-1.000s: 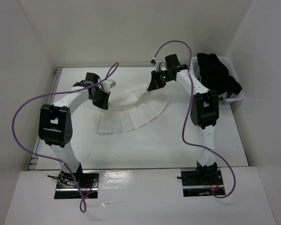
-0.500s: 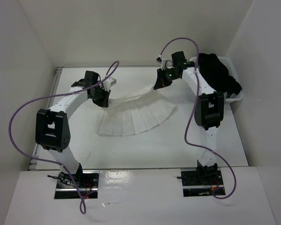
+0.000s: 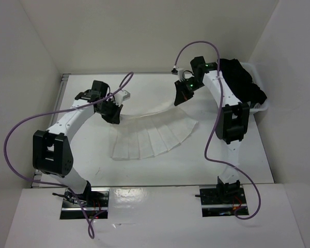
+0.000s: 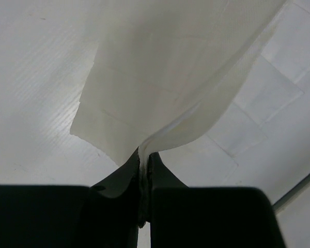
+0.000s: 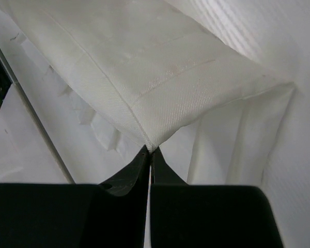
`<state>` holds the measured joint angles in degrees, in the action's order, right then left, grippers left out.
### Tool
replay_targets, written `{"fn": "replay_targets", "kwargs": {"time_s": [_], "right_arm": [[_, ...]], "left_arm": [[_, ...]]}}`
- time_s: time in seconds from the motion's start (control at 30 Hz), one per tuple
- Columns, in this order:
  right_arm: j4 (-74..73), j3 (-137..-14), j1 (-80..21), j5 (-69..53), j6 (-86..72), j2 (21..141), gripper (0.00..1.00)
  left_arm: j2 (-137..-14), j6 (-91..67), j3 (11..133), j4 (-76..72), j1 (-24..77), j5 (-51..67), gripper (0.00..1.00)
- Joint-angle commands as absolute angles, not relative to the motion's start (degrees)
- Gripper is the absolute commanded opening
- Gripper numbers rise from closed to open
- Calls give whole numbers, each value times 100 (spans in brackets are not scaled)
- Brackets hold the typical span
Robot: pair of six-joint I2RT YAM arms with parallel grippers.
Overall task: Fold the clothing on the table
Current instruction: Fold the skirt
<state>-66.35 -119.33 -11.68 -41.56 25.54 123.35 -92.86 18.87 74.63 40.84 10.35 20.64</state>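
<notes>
- Since a second ago the right claw [image 3: 182, 98] has drifted to the right and a little toward the arm bases. The left claw [image 3: 112, 112] has hardly shifted, though its arm's elbow has swung down toward the near left corner.
- With that move the skirt [image 3: 155, 133] has been drawn out wider, and its right end now lies further right on the table [image 3: 170, 168].
- Left claw: its jaws are pressed together, pinching a thin edge of the white fabric. In the left wrist view the cloth rises straight out from between the black fingers [image 4: 123, 174].
- Right claw: its jaws are likewise clamped tight, on a corner of the stitched waistband. In the right wrist view the corner sits right at the tips of the fingers [image 5: 128, 174].
- Between the two claws the waistband hangs as a lifted, sagging strip above the tabletop.
- Below it the pleated part fans out, and its curved hem rests flat on the table toward the near side.
- The skirt sits in the far middle of the table, between the two arms.
- A white basket [image 3: 262, 107] stands at the far right edge, heaped with black garments [image 3: 242, 82], well apart from the skirt.
- Purple cables [image 3: 20, 129] loop off both arms.
</notes>
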Motion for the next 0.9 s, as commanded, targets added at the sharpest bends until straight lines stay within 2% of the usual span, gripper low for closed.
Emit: {"fn": "replay_targets", "kwargs": {"time_s": [0.0, 0.4, 0.57, 0.67, 0.87], "right_arm": [[-7426, -12051, -1020, -4078, 3312, 11813, 0], [-7427, -11031, -1020, -3393, 3761, 11329, 0], [-7427, -10951, -1072, -3691, 3657, 11513, 0], [-7287, -11302, -1072, -3954, 3341, 11802, 0], [-5934, -12179, -1072, -4201, 2016, 11996, 0]], "left_arm": [[-8982, 2197, 7418, 4702, 1063, 2179, 0], [-8912, 2355, 7172, 5255, 1458, 2698, 0], [-9052, 2093, 7206, 4958, 1529, 2514, 0], [-9324, 1969, 7539, 4790, 1529, 2391, 0], [-9702, 1749, 8392, 4080, 1529, 1663, 0]]}}
